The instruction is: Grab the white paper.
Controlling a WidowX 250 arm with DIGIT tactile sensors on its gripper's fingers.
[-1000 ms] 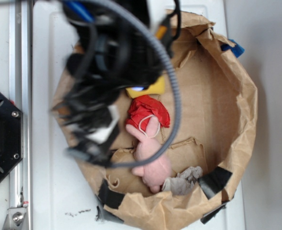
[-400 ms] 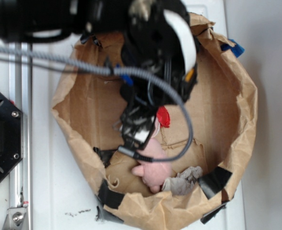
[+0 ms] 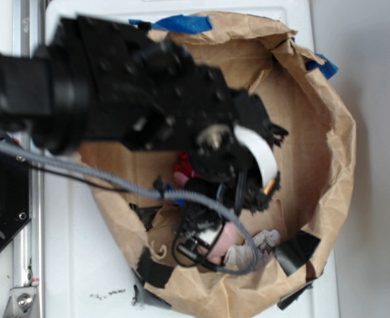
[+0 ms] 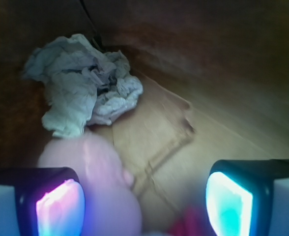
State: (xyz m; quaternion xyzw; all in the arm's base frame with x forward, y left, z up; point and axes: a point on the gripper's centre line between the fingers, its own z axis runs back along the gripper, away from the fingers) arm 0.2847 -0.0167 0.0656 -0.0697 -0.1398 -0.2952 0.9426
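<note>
- Much of the exterior view is filled by the blurred black arm [image 3: 122, 93], which covers the middle of the brown paper bag [image 3: 327, 146]; the fingers themselves are lost in the dark tangle of cables low in the bag, so their state cannot be read here.
- Only slivers of the pink plush rabbit [image 3: 227, 240] and a red item [image 3: 183, 167] show past the arm.
- The bag lies open on a white worktop [image 3: 69, 265], with blue tape [image 3: 182, 24] on its rim and black tape [image 3: 298, 250] at its lower edge.
- The white paper [image 3: 258, 246] sits against the bag's lower wall, just beside the rabbit.
- In the wrist view the gripper [image 4: 144, 199] is spread wide, nothing between the fingers [image 4: 60, 206], whose pads glow pink and cyan.
- The white paper [image 4: 83, 101] lies ahead and to the left, apart from the fingers, on the bag's creased floor [image 4: 193, 142].
- The rabbit [image 4: 98, 182] is blurred and cut off, partly behind the left finger.
</note>
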